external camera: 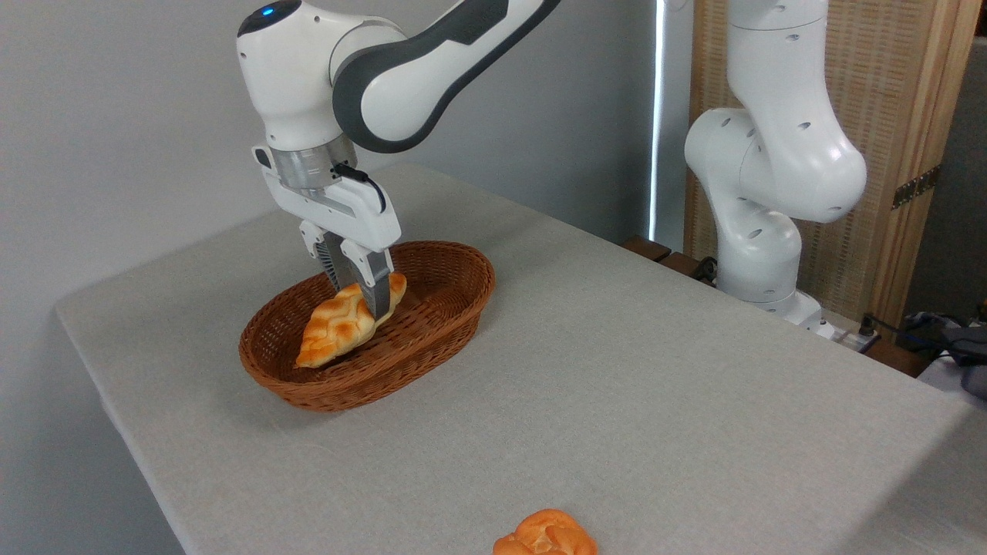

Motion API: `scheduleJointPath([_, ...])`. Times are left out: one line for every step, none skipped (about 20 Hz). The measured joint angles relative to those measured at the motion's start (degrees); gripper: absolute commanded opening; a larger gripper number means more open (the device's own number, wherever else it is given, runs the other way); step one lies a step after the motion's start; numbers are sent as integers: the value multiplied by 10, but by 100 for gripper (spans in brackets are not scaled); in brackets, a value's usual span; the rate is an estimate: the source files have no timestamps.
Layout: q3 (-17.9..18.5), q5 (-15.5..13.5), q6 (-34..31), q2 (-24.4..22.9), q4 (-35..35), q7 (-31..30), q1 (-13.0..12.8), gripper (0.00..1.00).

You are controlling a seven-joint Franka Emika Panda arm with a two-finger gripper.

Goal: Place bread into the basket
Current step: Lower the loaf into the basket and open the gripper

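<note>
**Bread being released inside the basket**

The hand (362,297) reaches down into the basket (455,308), its fingers opening around the upper part of the bread (339,327). The loaf slants below the hand, its lower tip near the basket's front wall. A round bun (546,534) sits well apart on the surface (655,385).

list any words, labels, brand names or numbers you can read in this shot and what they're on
None: no readable text shows anywhere in this view.
The arm's white casing and the pincer releasing the bread show no legible logo or label.
The basket, the bun at the bottom edge and the table carry no markings.
The blue light on top of the arm is a plain glow, not a sign.
</note>
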Motion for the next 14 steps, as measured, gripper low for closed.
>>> scheduleJointPath([1, 0, 0, 0, 2, 0, 1, 100])
scheduleJointPath([1, 0, 0, 0, 3, 0, 1, 100])
scheduleJointPath([2, 0, 0, 0, 4, 0, 2, 100])
scheduleJointPath([3, 0, 0, 0, 6, 0, 2, 100])
scheduleJointPath([4, 0, 0, 0, 9, 0, 3, 100])
scheduleJointPath([4, 0, 0, 0, 11, 0, 3, 100])
scheduleJointPath([4, 0, 0, 0, 13, 0, 3, 100])
scheduleJointPath([4, 0, 0, 0, 14, 0, 3, 100])
scheduleJointPath([4, 0, 0, 0, 14, 0, 3, 100])
scheduleJointPath([4, 0, 0, 0, 14, 0, 3, 100])
scheduleJointPath([4, 0, 0, 0, 14, 0, 3, 100])
scheduleJointPath([5, 0, 0, 0, 14, 0, 3, 100])
scheduleJointPath([5, 0, 0, 0, 14, 0, 3, 100])
scheduleJointPath([5, 0, 0, 0, 14, 0, 3, 100])
